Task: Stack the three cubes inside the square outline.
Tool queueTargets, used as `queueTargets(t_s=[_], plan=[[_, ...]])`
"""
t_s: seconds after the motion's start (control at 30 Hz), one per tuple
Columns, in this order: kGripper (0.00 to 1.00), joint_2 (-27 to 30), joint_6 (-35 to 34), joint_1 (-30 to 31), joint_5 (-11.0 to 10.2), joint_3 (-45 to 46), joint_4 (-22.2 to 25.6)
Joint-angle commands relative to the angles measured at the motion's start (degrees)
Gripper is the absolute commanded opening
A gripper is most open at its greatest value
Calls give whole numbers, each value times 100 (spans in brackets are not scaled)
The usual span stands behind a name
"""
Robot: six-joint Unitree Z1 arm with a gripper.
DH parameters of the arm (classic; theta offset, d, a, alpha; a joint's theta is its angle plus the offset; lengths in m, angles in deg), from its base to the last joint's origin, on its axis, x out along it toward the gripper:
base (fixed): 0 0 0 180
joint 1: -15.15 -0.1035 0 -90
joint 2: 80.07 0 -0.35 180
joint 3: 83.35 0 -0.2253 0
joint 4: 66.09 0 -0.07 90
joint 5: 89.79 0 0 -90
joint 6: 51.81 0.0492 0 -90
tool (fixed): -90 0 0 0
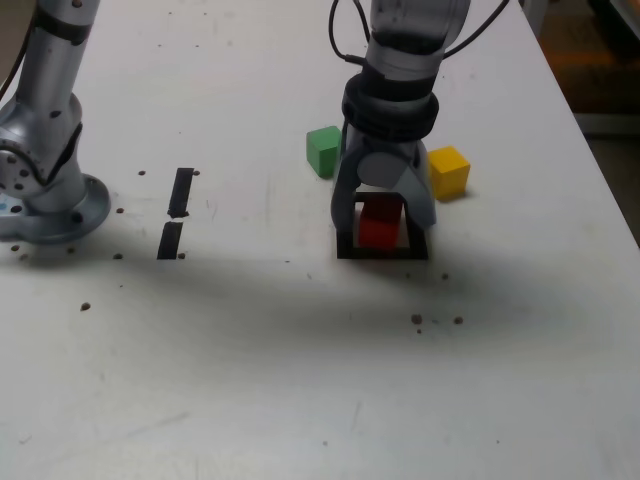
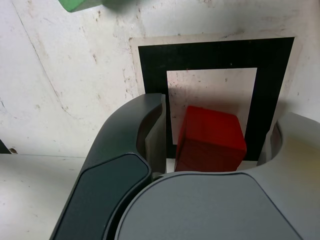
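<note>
in the exterior view, centre of the frame, i have the jaws [image 1: 384, 222] standing apart, one on either side of the red cube [image 1: 379, 226], which sits inside the square outline [image 1: 381, 251] on the desk [image 1: 300, 360]. the green cube [image 1: 322, 150] lies above and to the left of the arm, the yellow cube [image 1: 449, 171] to its right, both outside the tape and close to the wrist housing. my worry here is a sideways swing on the way up: the housing could nudge either neighbour and push it out of easy reach.

in the wrist view the red cube [image 2: 211, 141] fills the lower middle, resting on white desk inside the black square outline [image 2: 152, 70], its near edge right at the tape. the jaws show gaps on both sides, nothing clamped, though the left gap is thin. if i lift off tilted, that finger may drag the cube across the tape. the green cube [image 2: 80, 4] just shows at the upper left.
</note>
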Motion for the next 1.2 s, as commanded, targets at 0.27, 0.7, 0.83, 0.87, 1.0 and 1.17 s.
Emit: queueTargets(t_s=[0.27, 0.7, 0.83, 0.87, 1.0, 1.17], plan=[[80, 541, -82, -2, -317, -295, 475], [83, 673, -73, -15, -506, -946, 567], [83, 538, -71, -103, -499, -1124, 462], [83, 491, -69, -138, -496, -1163, 444], [83, 265, -32, -310, -474, -1302, 368], [83, 65, 77, -518, -443, -1402, 349]])
